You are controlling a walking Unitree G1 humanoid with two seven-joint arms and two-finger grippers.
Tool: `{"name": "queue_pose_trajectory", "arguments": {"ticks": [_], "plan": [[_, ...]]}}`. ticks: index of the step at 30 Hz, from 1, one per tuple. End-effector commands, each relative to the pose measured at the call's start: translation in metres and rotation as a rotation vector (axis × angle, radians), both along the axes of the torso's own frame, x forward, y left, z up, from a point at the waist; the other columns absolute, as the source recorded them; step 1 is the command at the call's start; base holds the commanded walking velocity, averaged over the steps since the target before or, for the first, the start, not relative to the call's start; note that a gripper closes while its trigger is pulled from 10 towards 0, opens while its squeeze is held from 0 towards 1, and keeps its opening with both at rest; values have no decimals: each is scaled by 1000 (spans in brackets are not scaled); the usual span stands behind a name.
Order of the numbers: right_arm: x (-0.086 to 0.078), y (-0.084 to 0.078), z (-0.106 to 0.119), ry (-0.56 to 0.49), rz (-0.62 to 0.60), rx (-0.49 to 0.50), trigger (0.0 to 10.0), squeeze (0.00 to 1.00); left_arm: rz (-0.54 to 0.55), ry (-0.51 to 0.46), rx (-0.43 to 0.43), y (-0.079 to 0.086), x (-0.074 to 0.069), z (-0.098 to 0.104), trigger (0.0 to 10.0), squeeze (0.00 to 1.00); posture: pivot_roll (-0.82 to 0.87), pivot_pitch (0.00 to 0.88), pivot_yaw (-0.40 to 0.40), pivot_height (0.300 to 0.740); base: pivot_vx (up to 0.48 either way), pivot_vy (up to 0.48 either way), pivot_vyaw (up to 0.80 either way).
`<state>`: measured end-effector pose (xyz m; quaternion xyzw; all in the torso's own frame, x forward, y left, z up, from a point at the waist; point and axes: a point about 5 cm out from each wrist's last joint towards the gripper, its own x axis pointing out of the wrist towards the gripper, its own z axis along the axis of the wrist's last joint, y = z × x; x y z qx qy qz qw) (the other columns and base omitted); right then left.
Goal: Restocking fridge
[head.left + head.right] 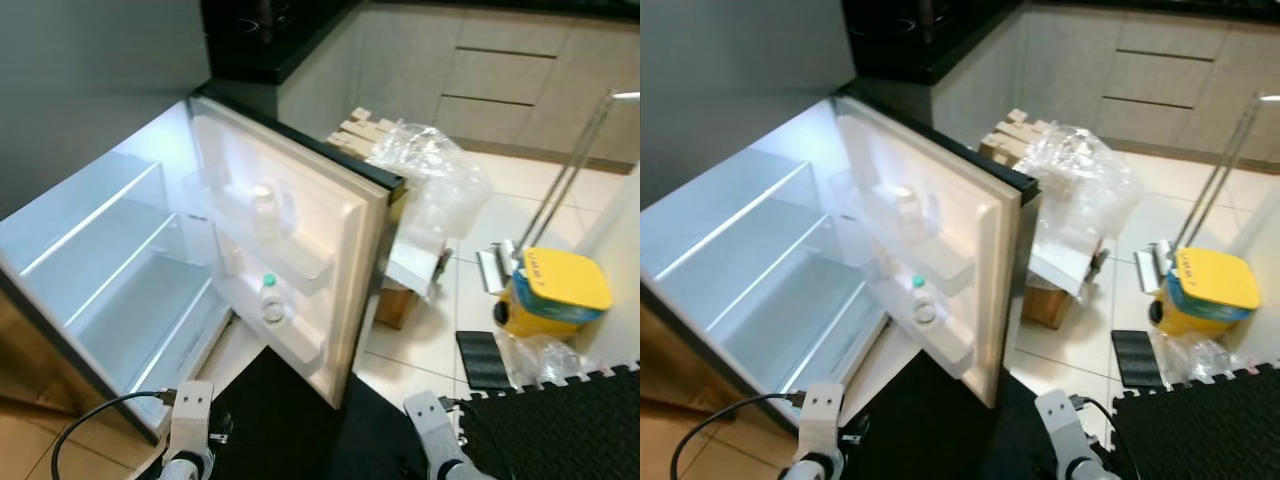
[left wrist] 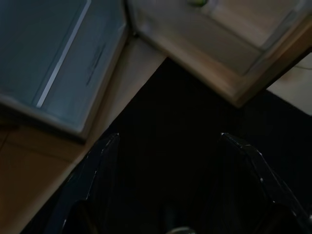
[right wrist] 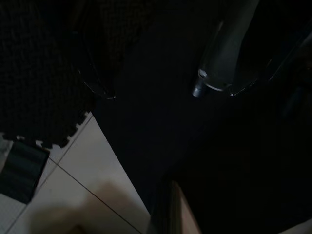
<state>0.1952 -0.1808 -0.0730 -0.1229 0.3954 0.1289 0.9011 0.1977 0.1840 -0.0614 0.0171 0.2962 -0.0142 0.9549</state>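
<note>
Hands hang low and empty, the left hand (image 2: 165, 185) spread above the dark mat (image 1: 280, 420), the right hand (image 3: 161, 92) seemingly spread, before the open fridge (image 1: 100, 270), whose door (image 1: 300, 230) already shelves two bottles (image 1: 271, 300).

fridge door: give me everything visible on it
The fridge door stands swung wide open, inner side facing the camera. The liner looks like white plastic, with a dark outer edge. It has two moulded racks: the upper rack holds a white bottle, the lower rack a bottle with a green cap, both upright. Its bottom corner hangs over the black mat.
</note>
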Motion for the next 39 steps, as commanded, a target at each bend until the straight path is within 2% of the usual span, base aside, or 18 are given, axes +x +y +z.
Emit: {"name": "queue_pose_trajectory", "arguments": {"ticks": [1,4,8,11,13,14,15,18,21,22,23,24,25,26,28,30,36,39], "plan": [[1,5,0,-15,-16,26,10000,0,16,8,8,6,-6,-2,10000,0,-82,82,2,719,0,0,0],[4,6,3,-34,-30,31,10000,0,4,-12,10,9,-5,0,10000,0,-83,84,10,719,0,0,0],[11,-6,8,-74,-68,9,10000,0,-39,-48,22,10,0,5,10000,0,-84,85,12,719,0,0,0],[22,-34,20,-155,-154,-103,10000,0,-139,-108,-18,4,10,14,10000,0,-84,89,17,719,0,0,0],[33,-58,33,-231,-261,-185,10000,0,-259,-181,-45,-6,19,24,10000,0,-84,90,19,719,0,0,0],[33,-58,33,-231,-261,-185,10000,0,-259,-181,-45,-6,19,24,10000,0,-84,90,19,719,0,0,0],[41,-73,44,-274,-329,-208,10000,0,-341,-244,-66,-13,28,35,10000,0,-86,89,25,719,0,0,0],[56,-88,62,-347,-387,-217,10000,0,-426,-319,-145,-23,44,52,10000,0,-89,92,30,719,0,0,0],[64,-90,69,-380,-400,-192,10000,0,-445,-356,-161,-27,51,61,10000,0,-91,96,34,719,0,0,0],[72,-87,75,-396,-403,-137,9216,0,-451,-394,-165,-31,59,69,10000,0,-94,99,37,719,0,0,0],[72,-87,75,-396,-403,-137,9216,0,-451,-394,-165,-31,59,69,10000,0,-94,99,37,719,0,0,0],[82,-83,82,-416,-393,-75,6078,0,-452,-429,-166,-35,66,77,10000,0,-94,104,39,719,0,0,0],[92,-76,89,-438,-360,-30,0,0,-442,-457,-153,-37,74,85,10000,0,-94,103,41,719,0,0,0],[92,-76,89,-438,-360,-30,0,0,-442,-457,-153,-37,74,85,10000,0,-94,103,41,719,0,0,0],[110,-64,104,-480,-296,1,0,0,-410,-488,-116,-37,87,95,10000,0,-91,107,41,719,0,0,0],[126,-56,120,-527,-252,8,0,0,-403,-524,-132,-39,95,106,10000,0,-88,105,40,719,0,0,0],[154,-48,154,-611,-201,-13,0,0,-466,-578,-167,-44,98,123,10000,0,-70,113,32,719,0,0,0],[161,-49,165,-635,-206,-39,0,0,-477,-585,-161,-45,98,125,10000,0,-67,114,29,719,0,0,0]]}}
